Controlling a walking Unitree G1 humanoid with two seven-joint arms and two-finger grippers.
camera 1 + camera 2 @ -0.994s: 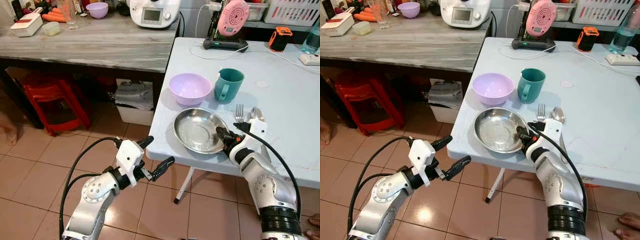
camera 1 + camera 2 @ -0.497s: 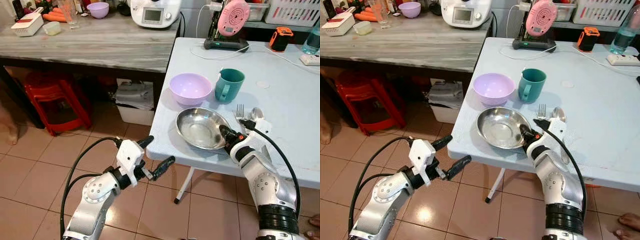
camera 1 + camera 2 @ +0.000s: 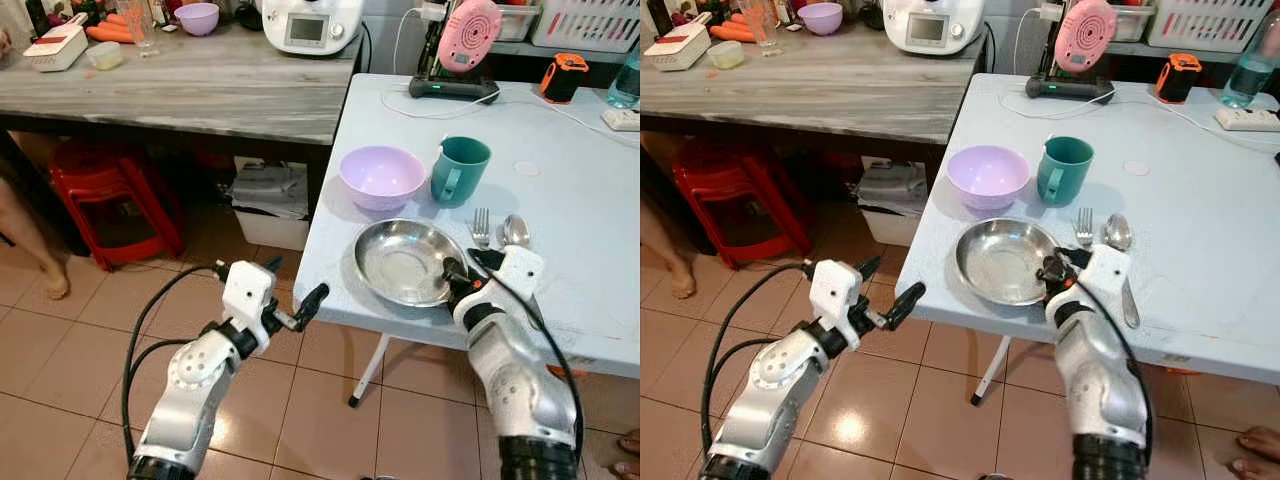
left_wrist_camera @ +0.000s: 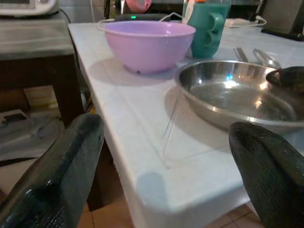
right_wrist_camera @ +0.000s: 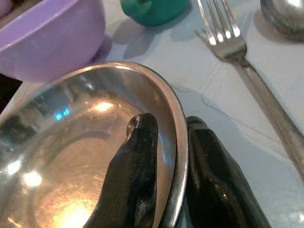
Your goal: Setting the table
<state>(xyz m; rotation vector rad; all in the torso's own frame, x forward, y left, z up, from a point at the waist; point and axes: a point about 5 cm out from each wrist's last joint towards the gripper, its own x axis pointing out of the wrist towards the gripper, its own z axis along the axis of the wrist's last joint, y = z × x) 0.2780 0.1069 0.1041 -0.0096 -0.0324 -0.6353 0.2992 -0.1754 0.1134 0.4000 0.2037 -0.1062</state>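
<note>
White table [image 3: 590, 200], smooth matte top with rounded corners; it stands just beside a long counter [image 3: 190, 85] with a streaked grey wood-grain surface. Floor [image 3: 60, 350] is glossy terracotta tile.

On the counter: a white kitchen appliance [image 3: 308, 22] with a small display, and a small lilac bowl [image 3: 194, 18]. Under it, a red plastic stool [image 3: 105, 195].

At the table's far edge, a pink round device [image 3: 468, 35] on a black stand.

Near the table's front left corner, three vessels grouped close:
- Steel plate [image 3: 408, 262], shallow, round, polished and reflective, rolled rim. It lies flat near the table's front edge.
- Lilac bowl [image 3: 382, 177], smooth plastic, hemispherical, just behind the plate.
- Teal mug [image 3: 458, 170], cylindrical with a loop handle, upright, just beside the bowl on its right.

Fork [image 3: 480, 227] and spoon [image 3: 515, 230], both bright metal, lie side by side on the table right of the plate, heads pointing away from the robot.

Right gripper [image 5: 166, 175] is at the plate's right-hand rim, clamped onto it: one black finger lies inside the dish, the other outside against the rim, metal edge between them.

Left gripper [image 3: 290, 300] hangs off the table's front left corner, above the floor, touching nothing; its two black fingers [image 4: 57, 175] are spread wide.

A person's bare leg and foot [image 3: 35, 245] stand on the tiles at the far left.
</note>
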